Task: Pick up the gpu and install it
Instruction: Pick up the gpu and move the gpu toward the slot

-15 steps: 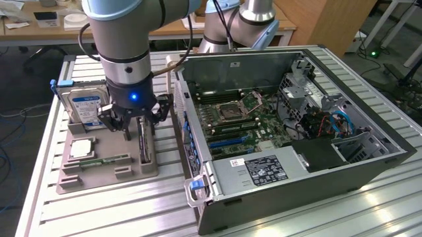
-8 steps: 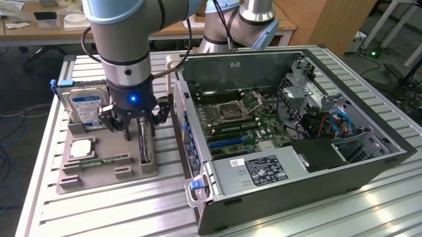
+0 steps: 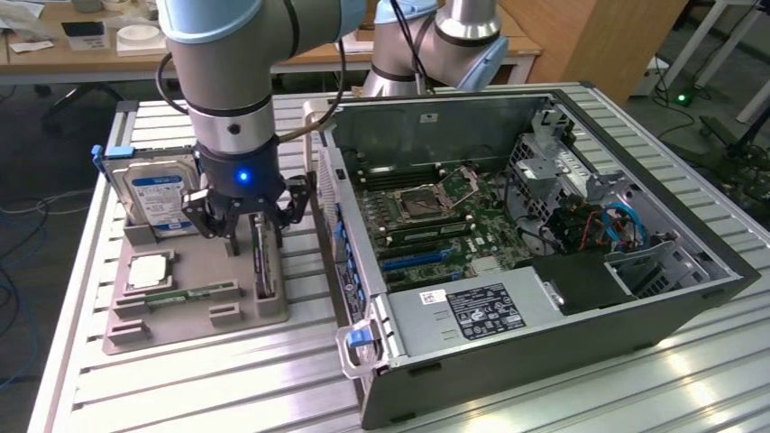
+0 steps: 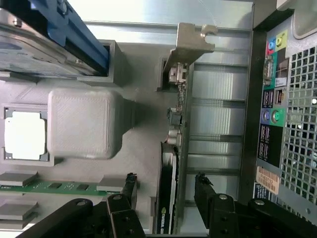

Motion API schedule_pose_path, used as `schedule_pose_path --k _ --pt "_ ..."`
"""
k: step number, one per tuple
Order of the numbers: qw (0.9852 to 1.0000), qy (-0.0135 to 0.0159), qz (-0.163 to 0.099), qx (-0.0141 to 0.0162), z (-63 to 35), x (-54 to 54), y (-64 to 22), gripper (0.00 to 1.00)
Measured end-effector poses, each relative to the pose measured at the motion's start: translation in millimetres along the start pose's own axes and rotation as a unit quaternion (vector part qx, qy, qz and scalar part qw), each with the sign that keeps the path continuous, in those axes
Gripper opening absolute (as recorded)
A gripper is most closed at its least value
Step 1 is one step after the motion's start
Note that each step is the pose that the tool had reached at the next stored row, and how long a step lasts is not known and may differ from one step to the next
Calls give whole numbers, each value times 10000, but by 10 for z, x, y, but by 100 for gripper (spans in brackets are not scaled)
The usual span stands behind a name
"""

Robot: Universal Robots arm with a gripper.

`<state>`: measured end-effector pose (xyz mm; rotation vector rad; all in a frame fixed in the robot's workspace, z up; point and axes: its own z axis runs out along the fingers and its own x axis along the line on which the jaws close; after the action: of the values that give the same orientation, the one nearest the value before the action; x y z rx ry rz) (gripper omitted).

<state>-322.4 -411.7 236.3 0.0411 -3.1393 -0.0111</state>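
Step in hand, as judged: grasping the gpu [image 4: 174, 148] where it sits in the tray [image 3: 169, 317]. The gpu stands on edge in a slot along the tray side nearest the case [image 3: 542, 298], left of centre in the exterior view. Its pale bracket [image 4: 190, 42] is at the end toward the hard drive [image 3: 157, 189]. For a sound grasp, keep the card centred between the fingers. Close on its flat faces rather than on raised components. Seat the pads deep enough that the card cannot pivot, and square the jaws to the card so neither finger arrives first and tips it in the slot. Keep clear of the case wall just beside the slot. The gripper [image 3: 251, 225] is wide open and holds nothing. Its fingers [image 4: 130, 191] straddle the gpu away from the bracket, one on each side, with a gap visible on both. Beyond, the hard drive stands upright at the tray's back.
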Motion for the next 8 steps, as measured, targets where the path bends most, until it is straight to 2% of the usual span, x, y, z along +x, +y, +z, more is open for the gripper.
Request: schedule_pose_path --k 4,8 --pt "10000 4 3 64 63 -2 38 59" --pt "10000 8 12 92 135 -3 43 59"
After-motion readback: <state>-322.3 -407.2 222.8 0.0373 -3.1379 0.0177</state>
